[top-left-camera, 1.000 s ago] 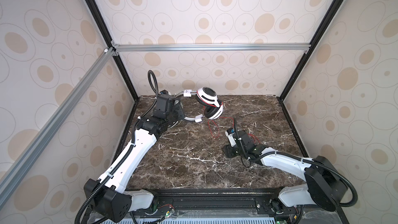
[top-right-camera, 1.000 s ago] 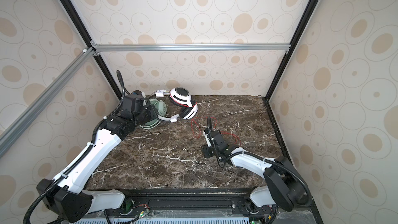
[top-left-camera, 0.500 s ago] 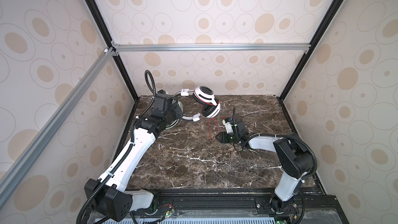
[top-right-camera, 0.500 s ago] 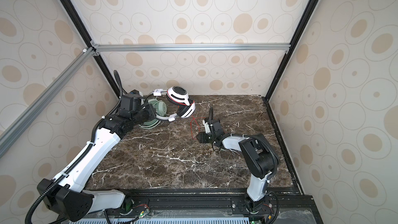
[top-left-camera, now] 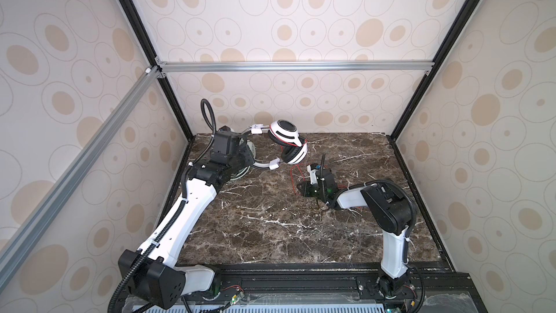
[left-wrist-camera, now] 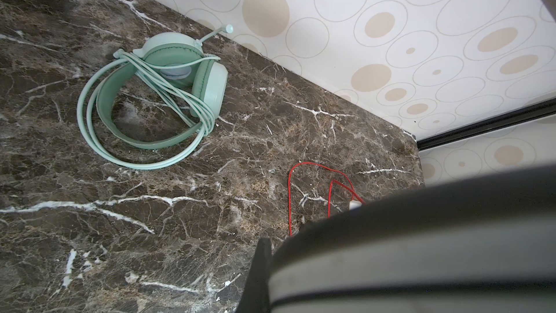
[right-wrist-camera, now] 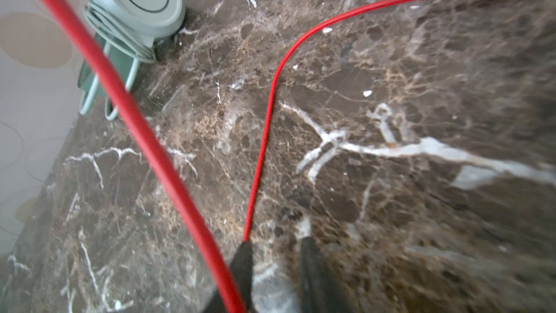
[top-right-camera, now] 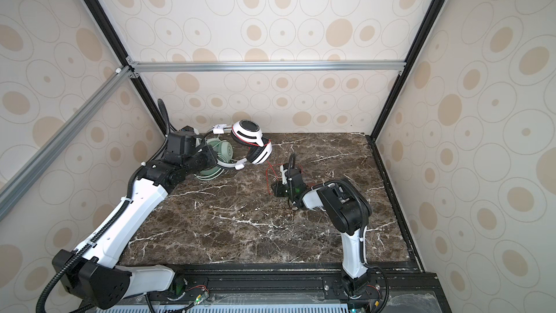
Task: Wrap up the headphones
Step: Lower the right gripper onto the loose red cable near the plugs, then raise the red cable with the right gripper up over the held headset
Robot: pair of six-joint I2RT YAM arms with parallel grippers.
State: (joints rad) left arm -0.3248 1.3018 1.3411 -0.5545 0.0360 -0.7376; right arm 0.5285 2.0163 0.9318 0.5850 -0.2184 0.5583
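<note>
My left gripper (top-left-camera: 245, 156) clamps the white-and-black over-ear headset (top-left-camera: 285, 133) aloft, upper centre, long axis left-right, cups rightward. My right gripper (right-wrist-camera: 275, 254) has fingers narrowly apart beside its thin red cable (right-wrist-camera: 264, 133).

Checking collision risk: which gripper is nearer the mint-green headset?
Left. The left gripper hangs just beside and above the mint-green headset, holding the white-and-black headset up. The right gripper is mid-table at the red cable, well apart from it.
</note>
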